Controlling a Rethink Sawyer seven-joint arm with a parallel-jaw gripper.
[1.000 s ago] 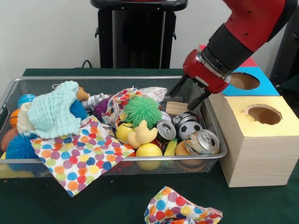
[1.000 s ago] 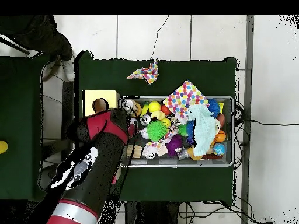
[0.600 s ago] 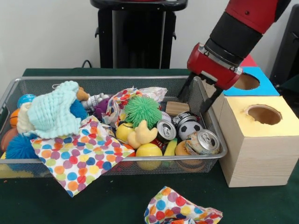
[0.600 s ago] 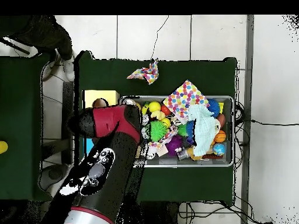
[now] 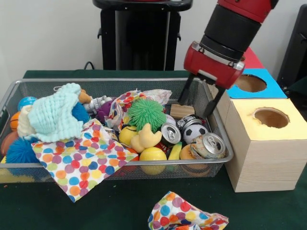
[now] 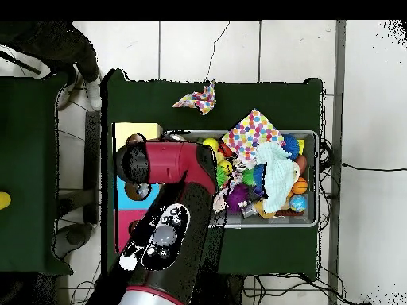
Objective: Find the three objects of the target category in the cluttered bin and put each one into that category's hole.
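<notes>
Your gripper (image 5: 197, 102) is over the bin's end beside the boxes, fingers apart, empty; searching resumes.

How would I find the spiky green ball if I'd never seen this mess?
Look in the wire basket, near its middle. The spiky green ball sits just behind the yellow duck. It's the fuzzy green thing nearest the duck.

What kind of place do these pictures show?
Probably a robotics lab test bench: a green-covered table on a tiled floor, a wire mesh bin of toys and cans, and wooden boxes with round holes beside a red robot arm.
</notes>
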